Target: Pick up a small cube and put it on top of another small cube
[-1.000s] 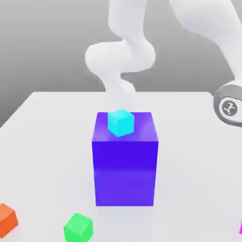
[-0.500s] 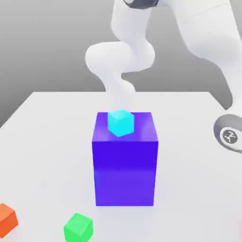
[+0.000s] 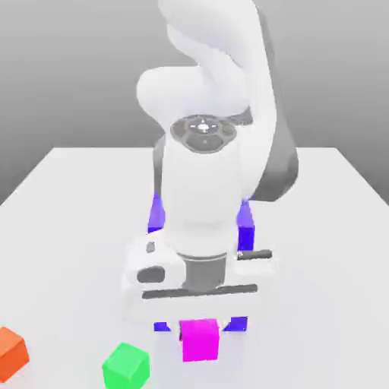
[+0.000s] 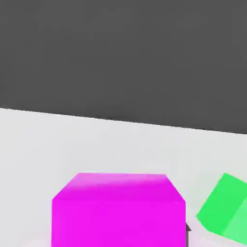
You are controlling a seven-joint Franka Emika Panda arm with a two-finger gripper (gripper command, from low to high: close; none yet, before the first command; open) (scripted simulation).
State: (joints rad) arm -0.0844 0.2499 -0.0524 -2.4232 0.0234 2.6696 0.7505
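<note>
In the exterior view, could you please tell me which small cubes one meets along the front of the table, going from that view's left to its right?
Orange cube → green cube → magenta cube, which sits beneath the pincer.

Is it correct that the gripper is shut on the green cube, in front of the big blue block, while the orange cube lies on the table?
Not quite. The gripper is shut on the magenta cube, not the green cube, which lies free on the table beside the orange cube. The exterior view shows this. The rest holds: the grasp is in front of the big blue block.
</note>
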